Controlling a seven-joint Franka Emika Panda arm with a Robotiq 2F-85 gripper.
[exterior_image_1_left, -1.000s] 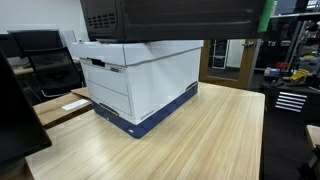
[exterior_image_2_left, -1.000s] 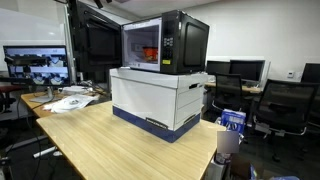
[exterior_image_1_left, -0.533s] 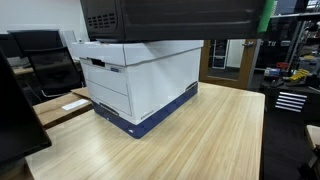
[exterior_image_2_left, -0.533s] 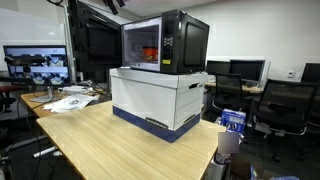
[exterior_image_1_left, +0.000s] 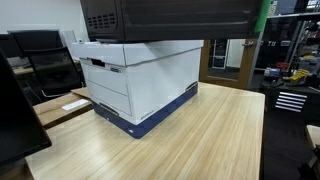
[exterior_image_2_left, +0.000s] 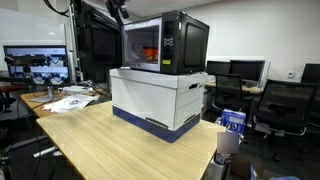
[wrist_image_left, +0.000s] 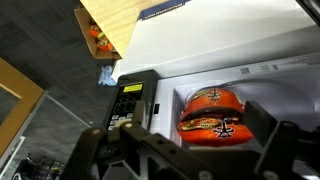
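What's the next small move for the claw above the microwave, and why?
Probably ease the open claw down toward the front of the microwave, beside the control panel. It hangs above, touching nothing, and the orange item sits inside, so closing that gap seems first.

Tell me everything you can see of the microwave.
The microwave is a black boxy oven, upright on a white cardboard box on the wooden table. Its front has an opening, lit inside, with a keypad beside it. An orange thing lies inside. The door is open. Only the box is seen touching it.
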